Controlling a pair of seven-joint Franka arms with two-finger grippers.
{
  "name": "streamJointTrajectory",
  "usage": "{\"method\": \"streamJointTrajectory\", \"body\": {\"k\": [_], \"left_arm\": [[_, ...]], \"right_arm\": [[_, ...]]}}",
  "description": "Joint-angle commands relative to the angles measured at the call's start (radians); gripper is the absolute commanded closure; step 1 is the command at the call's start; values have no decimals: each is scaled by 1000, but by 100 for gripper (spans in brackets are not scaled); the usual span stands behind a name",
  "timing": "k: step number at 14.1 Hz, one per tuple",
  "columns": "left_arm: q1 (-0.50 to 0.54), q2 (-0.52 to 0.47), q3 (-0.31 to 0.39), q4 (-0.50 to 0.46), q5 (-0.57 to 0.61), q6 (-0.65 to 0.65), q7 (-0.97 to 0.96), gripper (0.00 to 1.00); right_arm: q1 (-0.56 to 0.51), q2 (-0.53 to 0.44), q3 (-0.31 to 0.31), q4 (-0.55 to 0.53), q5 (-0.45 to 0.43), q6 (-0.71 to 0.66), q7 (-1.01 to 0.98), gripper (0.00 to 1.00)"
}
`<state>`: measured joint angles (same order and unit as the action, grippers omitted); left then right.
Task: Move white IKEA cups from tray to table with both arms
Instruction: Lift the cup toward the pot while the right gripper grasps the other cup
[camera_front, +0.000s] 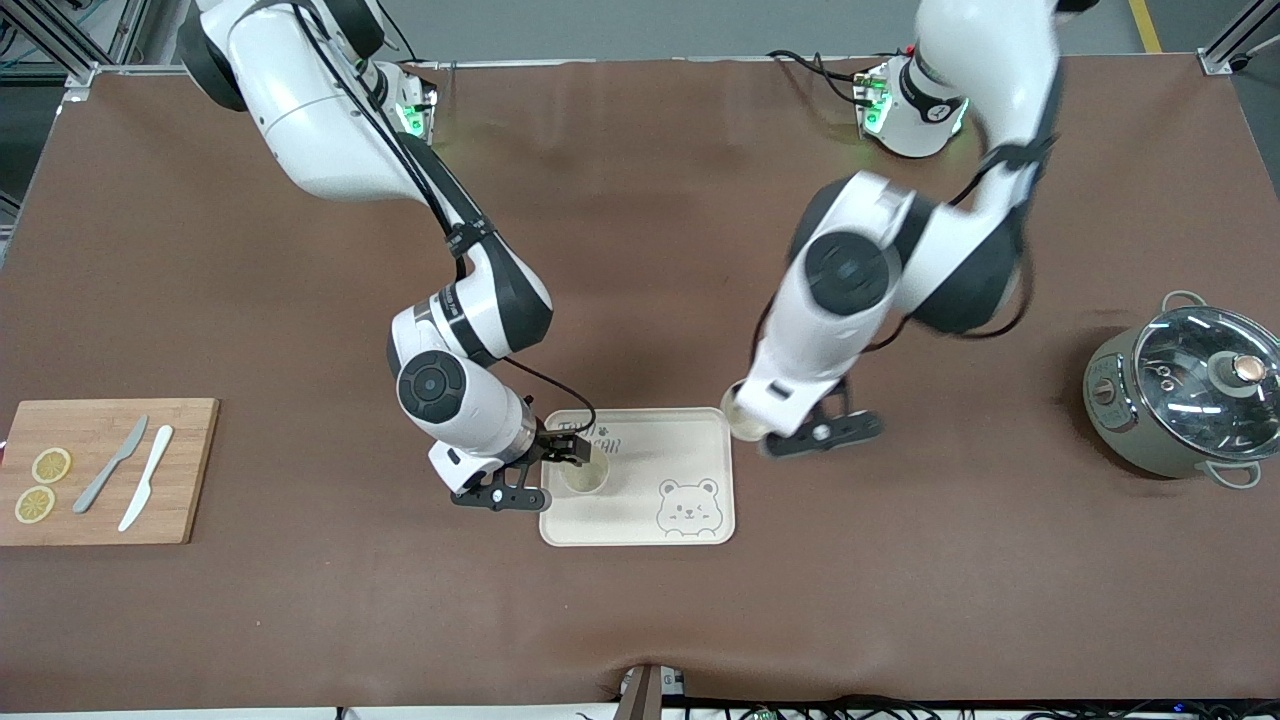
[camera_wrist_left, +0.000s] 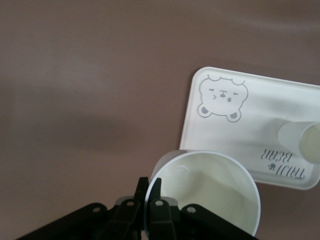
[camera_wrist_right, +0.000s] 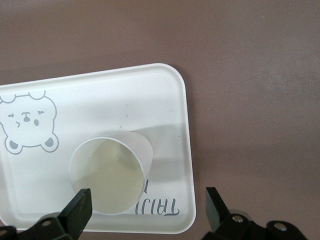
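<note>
Cups first: two plain cream-white tumblers, handleless, slightly tapered, round-rimmed. One cup (camera_front: 585, 471) (camera_wrist_right: 110, 175) (camera_wrist_left: 300, 142) stands upright on the tray (camera_front: 690, 440) (camera_wrist_right: 165, 100) (camera_wrist_left: 260, 110), low centre of the front view, by the printed lettering. The right gripper (camera_front: 560, 462) (camera_wrist_right: 146, 205) hangs just above it, fingers (camera_wrist_right: 80, 207) spread wide and clear of the rim. The second cup (camera_front: 740, 418) (camera_wrist_left: 205, 192) is off the tray, just beside its edge toward the left arm's end, mostly hidden under the left arm. The left gripper (camera_front: 790, 432) (camera_wrist_left: 149, 192) pinches its rim, one finger inside, one outside. A bear drawing marks the tray's lower corner. A pot (camera_front: 1185, 395) sits at the view's right edge, a board (camera_front: 105, 470) with knives and lemon slices at its left edge.
</note>
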<state>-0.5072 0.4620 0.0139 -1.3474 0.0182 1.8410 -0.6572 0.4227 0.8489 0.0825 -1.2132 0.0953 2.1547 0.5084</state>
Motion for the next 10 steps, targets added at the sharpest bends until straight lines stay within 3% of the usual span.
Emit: {"method": "streamJointTrajectory", "body": {"k": [1,6,8,10], "left_arm": [[54,-277,-12,-345,8,37,114,100],[252,-598,-12,-758,-15,171,477,100],[341,-654,-12,-896,-43,286,633,100],[432,-654,-11,-976,-72,384,782,100]], "right_arm": [[25,41,-14,35,-25,17,35,0],[59,70,-47,32,-42,62,56,0],[59,76,-47,27,-60,73,56,0],[59,81,-47,26,-69,74,58,0]]}}
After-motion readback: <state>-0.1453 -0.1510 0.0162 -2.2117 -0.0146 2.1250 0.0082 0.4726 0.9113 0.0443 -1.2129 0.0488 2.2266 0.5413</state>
